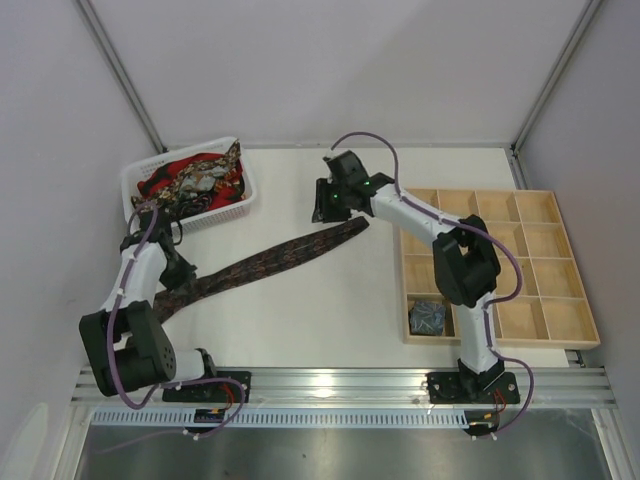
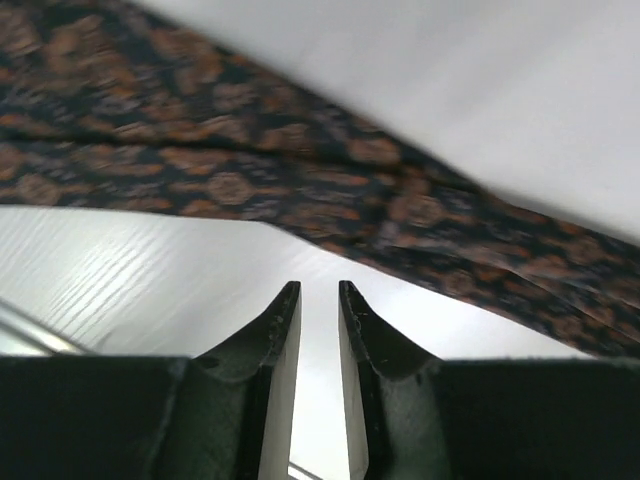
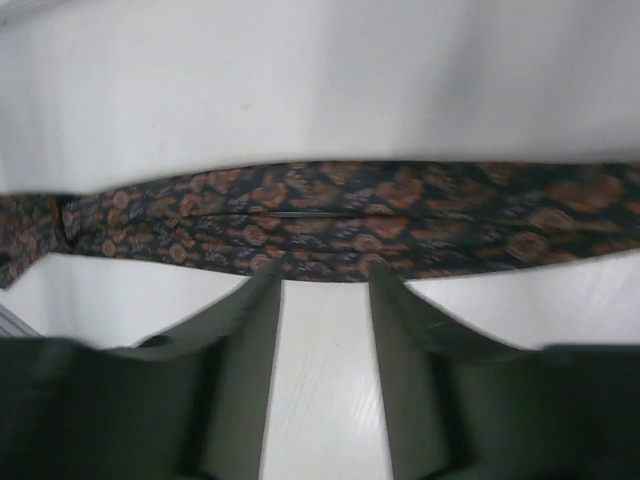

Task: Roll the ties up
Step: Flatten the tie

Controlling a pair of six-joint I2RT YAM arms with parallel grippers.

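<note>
Your dark brown-maroon tie (image 1: 270, 258) lies flat on the white worktop (image 1: 330, 320). Its long axis runs diagonally, from the near left up to the far right. The far-right end stops just beside the right pincer (image 1: 325, 205). The near-left end passes under the left arm, so you cannot see its tip from above.

From the top view the left pincer (image 1: 178, 268) is only a dark lump over the tie, and you cannot read its jaws there. Your left wrist view settles it. The left pincer (image 2: 318, 290) stands at a narrow gap with bare worktop showing between the fingers and nothing held. The tie (image 2: 230, 180) crosses just beyond the tips, sloping from upper left to lower right and cut off at both edges.

Your right wrist view shows the right pincer (image 3: 325, 268) set wider, also holding nothing. Its tips reach the near edge of the tie (image 3: 350, 215), which runs straight across the frame. They do not press on the cloth but hover above it. A thin lengthwise line shows along the fabric here that the top view does not give you.

Only the top view shows the rest. A white basket (image 1: 248, 190) at the far left is heaped with more ties, red and gold-black ones among them. A wooden compartment tray (image 1: 560, 278) sits at the right, and a small grey-blue coil (image 1: 427, 316) lies in its near-left compartment, partly behind the right arm.
</note>
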